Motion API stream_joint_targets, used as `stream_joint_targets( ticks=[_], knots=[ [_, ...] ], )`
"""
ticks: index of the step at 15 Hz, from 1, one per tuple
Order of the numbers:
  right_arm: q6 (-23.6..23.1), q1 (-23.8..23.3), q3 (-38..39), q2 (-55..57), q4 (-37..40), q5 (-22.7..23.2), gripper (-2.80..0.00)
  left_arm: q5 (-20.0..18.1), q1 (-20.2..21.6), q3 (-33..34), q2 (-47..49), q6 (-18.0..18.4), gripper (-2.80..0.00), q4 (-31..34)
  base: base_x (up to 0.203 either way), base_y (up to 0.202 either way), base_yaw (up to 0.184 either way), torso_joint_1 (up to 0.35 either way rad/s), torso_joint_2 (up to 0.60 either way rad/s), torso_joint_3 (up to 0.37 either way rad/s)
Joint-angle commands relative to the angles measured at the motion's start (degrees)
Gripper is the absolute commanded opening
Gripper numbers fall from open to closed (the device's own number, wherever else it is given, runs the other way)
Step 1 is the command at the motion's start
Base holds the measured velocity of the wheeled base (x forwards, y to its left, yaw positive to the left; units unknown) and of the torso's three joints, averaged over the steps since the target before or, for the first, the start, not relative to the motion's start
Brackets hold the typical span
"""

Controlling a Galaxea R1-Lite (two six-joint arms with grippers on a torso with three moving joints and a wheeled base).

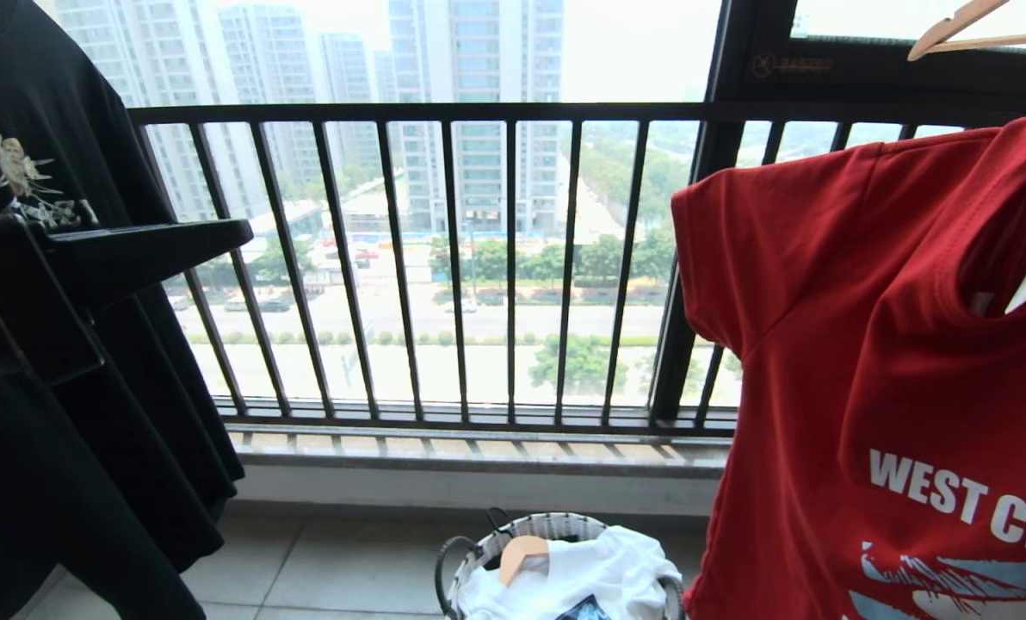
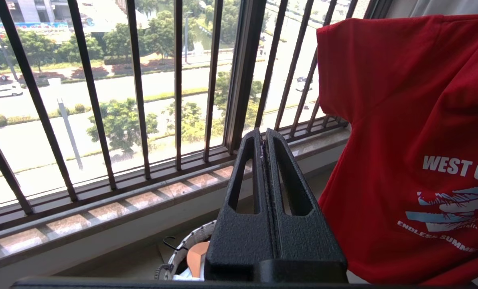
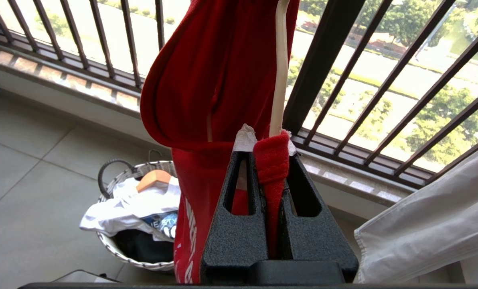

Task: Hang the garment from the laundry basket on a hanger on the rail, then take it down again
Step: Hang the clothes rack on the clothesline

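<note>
1. Red cotton fills the right side of the head view: one T-shirt [image 1: 874, 344], short-sleeved, with white "WEST C…" lettering over a light-blue print, hangs in front of the black railing [image 1: 444, 258]; one black garment [image 1: 74, 344] hangs at the left edge, and one wooden hanger [image 1: 978, 30] shows at the top right corner
2. On the tiled floor [image 1: 324, 568] below the railing stands one laundry basket [image 1: 470, 560], white weave with a dark rim, holding a white garment [image 1: 599, 573] with a wooden hanger end [image 1: 522, 555] lying on it
3. From the left wrist, the left gripper [image 2: 265, 138] has its two black fingers pressed together on nothing, raised beside the red shirt and apart from it; the basket rim shows below it
4. From the right wrist, the right gripper [image 3: 271, 156] pinches a fold of the red shirt together with the cream-white hanger [image 3: 281, 68], whose thin rod rises out of the jaws
5. Same view: the basket sits on the floor beside the hanging shirt, with white cloth, a dark item beneath and the wooden hanger end; pale grey fabric [image 3: 431, 224] lies at one edge
</note>
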Motion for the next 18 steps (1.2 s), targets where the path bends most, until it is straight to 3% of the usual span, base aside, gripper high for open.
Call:
stream_joint_targets(
  ticks=[1,7,9,11,13,16,18],
  knots=[
    [-0.06,0.02,1.47,-1.15,0.17,-0.06,-2.80,-0.19,-0.02,0.35,0.09,-0.03,-2.80,-0.18,0.000,0.000,0.000,0.173,-0.47,-0.308],
    [0.03,0.02,3.79,-2.56,0.09,-0.06,-2.80,-0.20,-0.02,0.73,0.36,1.12,-2.80,-0.01,0.000,0.000,0.000,0.185,-0.49,-0.304],
    [0.03,0.02,4.48,-3.47,0.09,-0.06,-2.80,0.18,-0.02,1.15,-0.73,5.10,-2.80,0.54,0.000,0.000,0.000,0.210,-0.51,-0.302],
    [0.03,0.02,4.80,-4.88,0.16,-0.14,-2.80,0.17,-0.02,-0.03,-4.08,7.43,-2.80,6.94,0.000,0.000,0.000,0.219,-0.52,-0.306],
    [-0.06,0.02,5.24,-6.80,0.32,-0.22,-2.80,-0.46,-0.04,-2.56,-5.96,7.64,-2.80,12.24,0.000,0.000,0.000,0.232,-0.54,-0.308],
    [-0.15,0.02,6.08,-8.89,0.44,-0.24,-2.80,-0.62,-0.16,-2.70,-6.22,7.66,-2.80,12.56,0.000,0.000,0.000,0.242,-0.56,-0.312],
    [-0.15,0.02,6.69,-9.77,0.44,-0.24,-2.80,-3.63,-0.89,-2.62,-7.75,7.39,-2.80,12.61,0.000,0.000,0.000,0.264,-0.58,-0.332]
  ],
)
